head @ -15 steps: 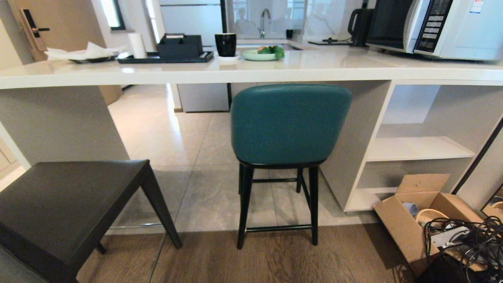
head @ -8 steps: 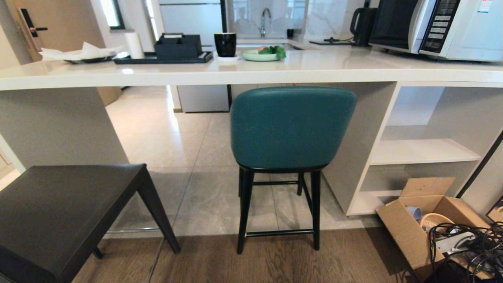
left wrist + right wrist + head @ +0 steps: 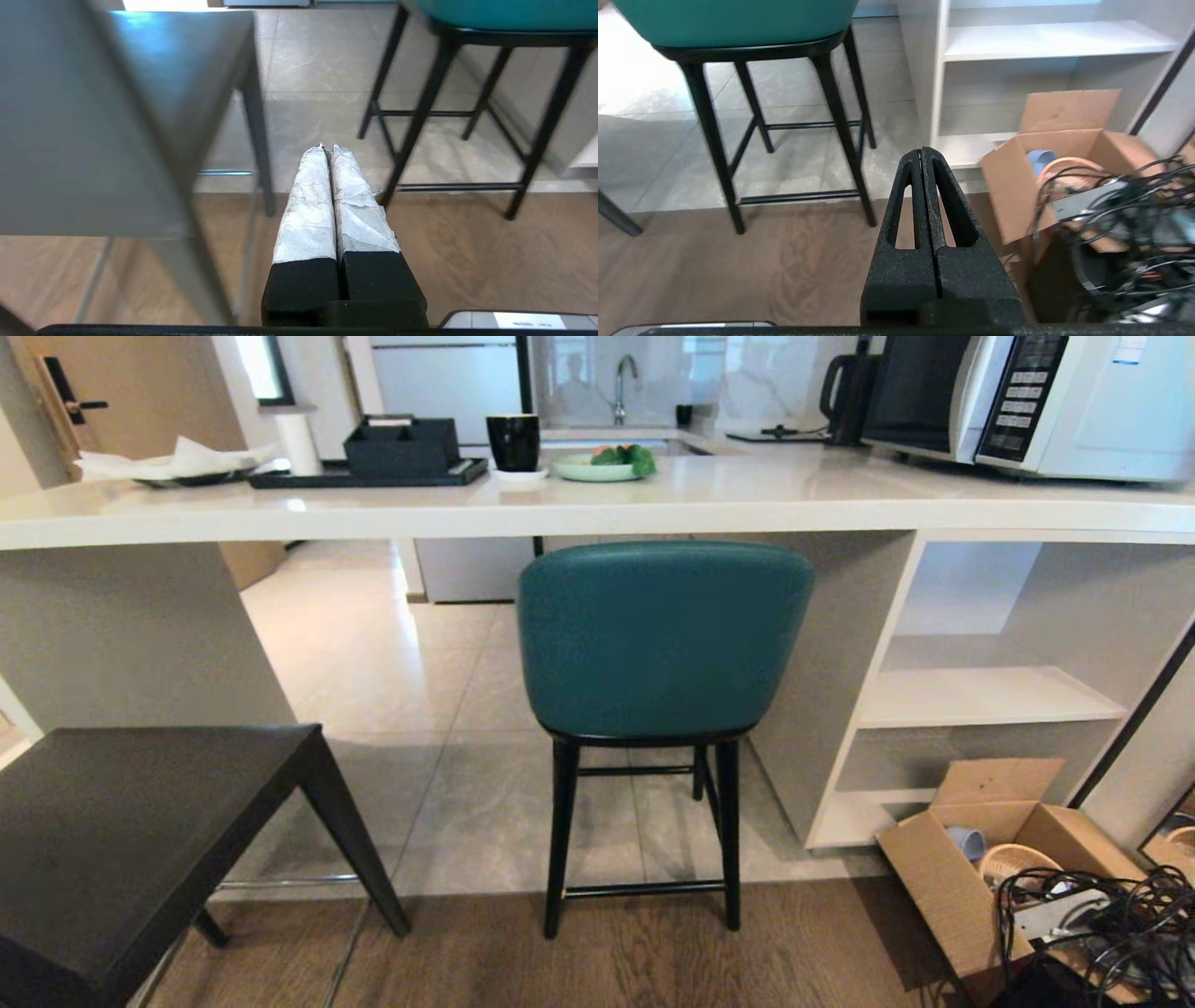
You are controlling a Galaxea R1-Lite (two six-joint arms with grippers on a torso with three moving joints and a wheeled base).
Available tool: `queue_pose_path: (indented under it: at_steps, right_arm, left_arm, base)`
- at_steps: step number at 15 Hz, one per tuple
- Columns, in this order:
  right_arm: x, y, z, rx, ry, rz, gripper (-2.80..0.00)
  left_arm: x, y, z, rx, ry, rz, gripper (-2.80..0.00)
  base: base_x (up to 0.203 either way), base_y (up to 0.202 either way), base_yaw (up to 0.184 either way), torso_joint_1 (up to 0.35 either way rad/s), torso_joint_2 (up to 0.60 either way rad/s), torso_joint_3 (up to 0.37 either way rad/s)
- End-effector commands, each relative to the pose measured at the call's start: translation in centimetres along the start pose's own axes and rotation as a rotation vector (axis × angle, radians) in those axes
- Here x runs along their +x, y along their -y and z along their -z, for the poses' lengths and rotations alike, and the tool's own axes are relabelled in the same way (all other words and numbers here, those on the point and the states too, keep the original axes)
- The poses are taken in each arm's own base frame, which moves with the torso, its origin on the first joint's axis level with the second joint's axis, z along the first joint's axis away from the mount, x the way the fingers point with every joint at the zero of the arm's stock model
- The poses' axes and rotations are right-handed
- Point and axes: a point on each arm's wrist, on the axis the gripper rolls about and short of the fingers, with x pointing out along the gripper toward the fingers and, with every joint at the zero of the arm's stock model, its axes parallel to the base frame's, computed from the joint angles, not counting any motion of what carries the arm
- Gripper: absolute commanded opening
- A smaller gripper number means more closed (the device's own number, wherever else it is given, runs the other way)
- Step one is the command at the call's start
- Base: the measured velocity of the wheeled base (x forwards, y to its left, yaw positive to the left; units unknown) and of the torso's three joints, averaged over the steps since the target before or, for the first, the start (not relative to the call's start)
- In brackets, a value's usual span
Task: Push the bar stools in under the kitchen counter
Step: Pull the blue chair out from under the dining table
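Centrally, the teal stool (image 3: pixel 663 644) stood with its rounded back out from the front edge of the kitchen counter (image 3: pixel 597 509), its seat mostly out in front of the slab and its rear black legs on the wood strip outside; it still remained to be pushed in. The dark grey stool (image 3: pixel 140 840) stood well apart on the robot's left, out from the counter and near the camera, with its seat fully clear of the slab, so it remained to be pushed in. Neither arm appeared in the head view. The left gripper (image 3: pixel 328 148) was clenched on nothing, its white-wrapped fingers (image 3: pixel 306 205) pressed together and pointing between the two stools; the right gripper (image 3: pixel 922 150) was likewise closed and empty, aimed at the floor beside the teal stool's legs. Closed fingers would suit pushing a stool as a blunt tip. A cardboard box (image 3: pixel 971 859) with tangled cables (image 3: pixel 1102 924) lay by the open white shelves (image 3: pixel 990 695), a likely obstacle on the right.
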Motion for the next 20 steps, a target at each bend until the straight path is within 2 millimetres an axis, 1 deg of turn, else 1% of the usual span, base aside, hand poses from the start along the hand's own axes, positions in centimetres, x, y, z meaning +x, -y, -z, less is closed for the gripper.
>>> queue_pose_path:
  at_steps: [1, 6, 12, 14, 20]
  right_arm:
    - [0.02, 0.00, 0.05, 0.000, -0.004, 0.000, -2.80]
    - [0.02, 0.00, 0.05, 0.000, -0.004, 0.000, -2.80]
    - [0.02, 0.00, 0.05, 0.000, -0.004, 0.000, -2.80]
    - [0.02, 0.00, 0.05, 0.000, -0.004, 0.000, -2.80]
    - [0.02, 0.00, 0.05, 0.000, -0.004, -0.001, -2.80]
  left_arm:
    - [0.01, 0.00, 0.00, 0.000, -0.001, 0.000, -2.80]
    - [0.01, 0.00, -0.02, 0.000, 0.000, 0.001, -2.80]
    - [0.01, 0.00, 0.00, 0.001, -0.002, 0.001, -2.80]
    - [0.00, 0.00, -0.04, 0.001, 0.000, 0.001, -2.80]
    - [0.00, 0.00, -0.04, 0.003, 0.000, 0.003, -2.80]
  base:
    - [0.000, -0.198, 0.000, 0.005, 0.00, -0.002]
    - [0.000, -0.165, 0.002, 0.002, 0.00, 0.005]
    - [0.000, 0.000, 0.000, 0.000, 0.00, 0.000]
    - [0.129, 0.000, -0.004, -0.001, 0.00, 0.003]
    - [0.195, 0.000, 0.003, 0.003, 0.00, 0.002]
